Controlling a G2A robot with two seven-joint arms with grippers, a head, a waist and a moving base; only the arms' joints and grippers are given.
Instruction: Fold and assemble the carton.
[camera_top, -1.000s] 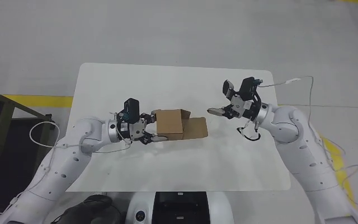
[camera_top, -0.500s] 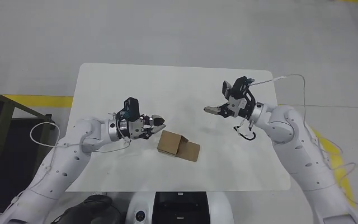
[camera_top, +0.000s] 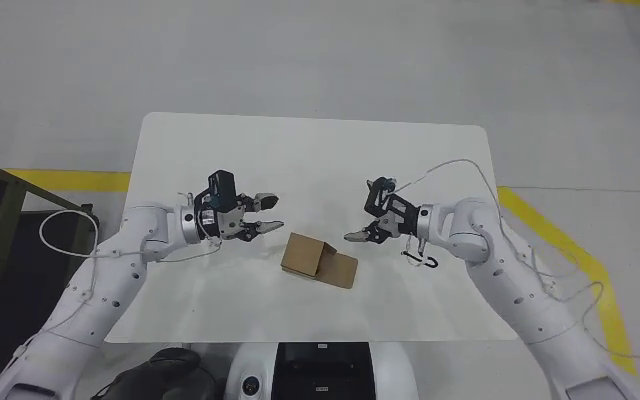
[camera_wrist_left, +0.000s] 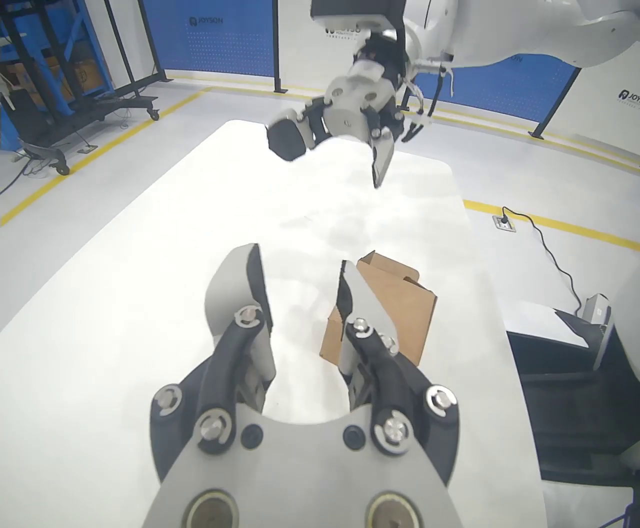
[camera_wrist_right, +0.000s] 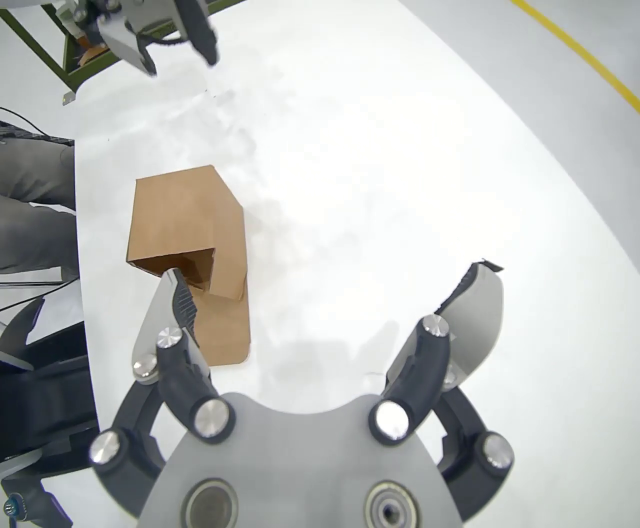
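A brown cardboard carton (camera_top: 318, 260) lies partly folded on the white table (camera_top: 300, 150), near its front edge. One end stands up as an open sleeve and a flat flap (camera_wrist_right: 225, 325) lies out from it. My left gripper (camera_top: 270, 212) hovers open just left of the carton (camera_wrist_left: 395, 305), with nothing between its fingers. My right gripper (camera_top: 362, 212) hovers open just right of the carton (camera_wrist_right: 185, 225), one fingertip (camera_wrist_right: 172, 285) above the sleeve's open end. Each wrist view shows the other gripper facing it: the right one (camera_wrist_left: 330, 160) and the left one (camera_wrist_right: 180, 60).
A dark green frame (camera_top: 20, 190) stands off the table's left side. A thin white cable (camera_top: 450, 165) loops from the right wrist. The back half of the table is bare white surface.
The left gripper let go of the carton, which dropped onto the table nearer the front. The left gripper drew back leftward. The right gripper came down and in toward the carton.
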